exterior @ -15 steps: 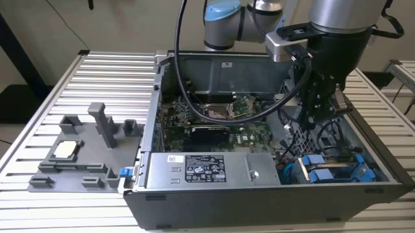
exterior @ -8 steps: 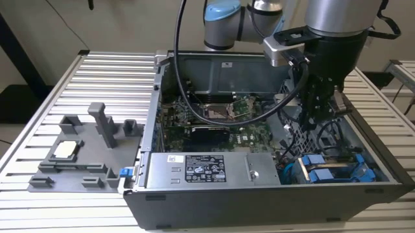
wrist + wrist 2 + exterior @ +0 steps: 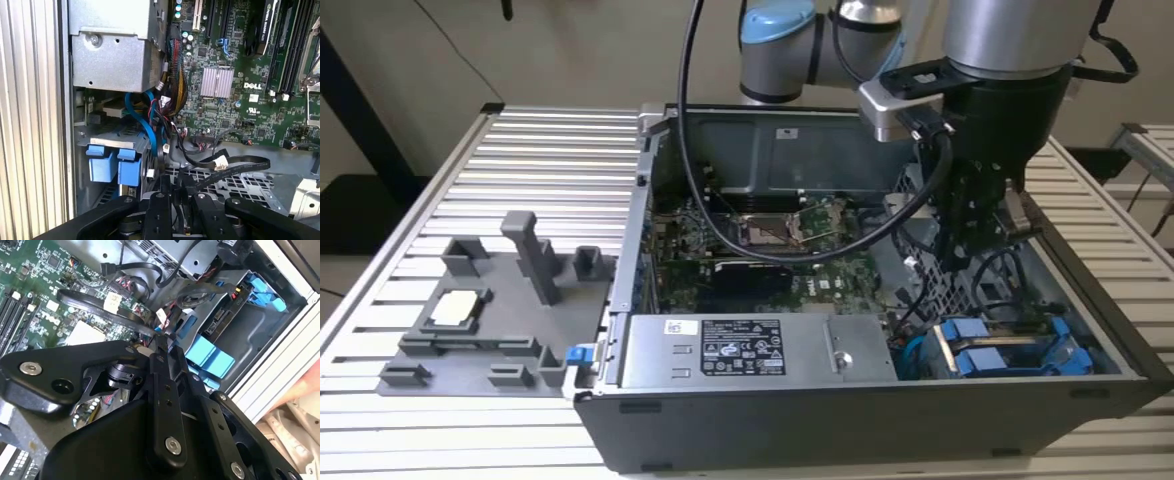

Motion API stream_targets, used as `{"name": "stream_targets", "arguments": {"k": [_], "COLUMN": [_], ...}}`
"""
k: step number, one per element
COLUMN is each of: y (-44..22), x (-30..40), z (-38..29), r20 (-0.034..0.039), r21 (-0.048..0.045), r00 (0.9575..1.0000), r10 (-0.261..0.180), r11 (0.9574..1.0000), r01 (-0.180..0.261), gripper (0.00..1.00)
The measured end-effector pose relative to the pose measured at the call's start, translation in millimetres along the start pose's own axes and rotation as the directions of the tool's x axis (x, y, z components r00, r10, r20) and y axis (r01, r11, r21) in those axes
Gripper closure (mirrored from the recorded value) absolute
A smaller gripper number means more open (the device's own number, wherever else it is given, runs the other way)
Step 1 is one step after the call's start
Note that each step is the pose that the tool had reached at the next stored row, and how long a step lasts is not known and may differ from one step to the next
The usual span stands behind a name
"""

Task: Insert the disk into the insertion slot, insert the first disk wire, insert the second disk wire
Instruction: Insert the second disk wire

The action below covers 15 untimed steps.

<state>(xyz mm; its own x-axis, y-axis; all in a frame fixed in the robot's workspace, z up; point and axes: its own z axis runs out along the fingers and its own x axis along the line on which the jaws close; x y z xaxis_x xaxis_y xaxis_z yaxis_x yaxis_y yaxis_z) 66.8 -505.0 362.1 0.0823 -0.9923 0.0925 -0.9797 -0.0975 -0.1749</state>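
Note:
Two drives in bright blue carriers [image 3: 987, 355] sit side by side in the grey drive cage [image 3: 1074, 335] at the case's front corner, on the exterior view's right. They show in both wrist views [image 3: 102, 165] [image 3: 210, 355]. I cannot tell which of them is the disk. My gripper [image 3: 958, 250] hangs inside the case behind the cage, above the perforated bracket. Its fingers [image 3: 160, 210] stand close together on the end of a flat black disk wire [image 3: 235, 165] with a white tag. In the second wrist view the wire [image 3: 90, 302] loops over the board to the gripper [image 3: 159, 342].
The open computer case holds a green motherboard [image 3: 761, 270], a grey power supply [image 3: 720, 350] along its front and a bundle of blue and black cables [image 3: 150, 120] by the cage. A grey fixture [image 3: 480, 310] stands on the slatted table [image 3: 547, 150] at the exterior view's left.

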Motion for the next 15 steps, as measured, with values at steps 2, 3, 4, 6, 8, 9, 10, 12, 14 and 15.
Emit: {"name": "stream_targets", "arguments": {"k": [2,3,4,6,8,9,10,12,14,15], "y": [0.8,1.1,1.4,2.2,2.5,2.6,2.7,2.8,2.8,2.9], "x": [-0.1,-0.2,-0.3,-0.4,-0.5,-0.6,-0.6,-0.6,-0.5,-0.4], "z": [1.2,1.8,2.2,3.3,4.1,4.4,4.6,4.9,5.1,5.1], "r20": [0.0001,0.0003,0.0001,0.0003,0.0004,0.0002,0.0000,-0.0002,-0.0002,-0.0001], "r21": [0.0030,0.0039,0.0045,0.0057,0.0065,0.0066,0.0066,0.0066,0.0066,0.0067], "r00": [1.0000,1.0000,1.0000,1.0000,1.0000,1.0000,1.0000,1.0000,1.0000,1.0000], "r10": [-0.002,-0.003,-0.003,-0.004,-0.005,-0.005,-0.005,-0.006,-0.006,-0.006], "r11": [1.0000,1.0000,1.0000,1.0000,1.0000,1.0000,1.0000,1.0000,1.0000,1.0000], "r01": [0.002,0.003,0.003,0.004,0.005,0.005,0.005,0.006,0.006,0.006], "gripper": [0.76,0.76,0.76,0.76,0.76,0.78,0.78,0.84,0.84,0.84]}}
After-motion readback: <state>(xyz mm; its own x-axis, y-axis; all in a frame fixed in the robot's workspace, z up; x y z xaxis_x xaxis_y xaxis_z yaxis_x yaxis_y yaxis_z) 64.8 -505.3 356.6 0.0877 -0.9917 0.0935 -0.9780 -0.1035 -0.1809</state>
